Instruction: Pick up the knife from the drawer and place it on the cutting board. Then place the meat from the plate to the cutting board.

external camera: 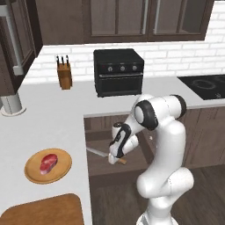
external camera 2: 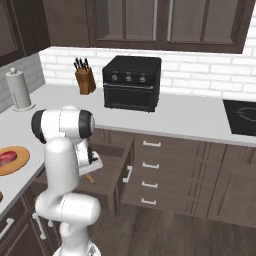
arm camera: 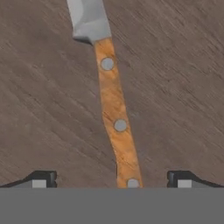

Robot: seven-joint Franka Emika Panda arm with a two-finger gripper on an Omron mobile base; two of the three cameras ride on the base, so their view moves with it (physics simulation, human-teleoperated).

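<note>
My claw (arm camera: 112, 179) open, fingertips (arm camera: 43, 178) straddling the knife (arm camera: 114, 118) handle; knife flat on drawer (arm camera: 175, 87) floor, not gripped.

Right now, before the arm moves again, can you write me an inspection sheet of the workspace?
Surface: grey counter, L-shaped.
Job's things: knife flat in the open drawer; meat on the plate; board bare, near the plate.
Clutter: knife block, oven, paper roll.
Claw: claw open, low over the knife handle, one finger each side, not touching.
Cables: nothing seen.
Surroundings: dark cabinets, white brick wall, stovetop.
</note>
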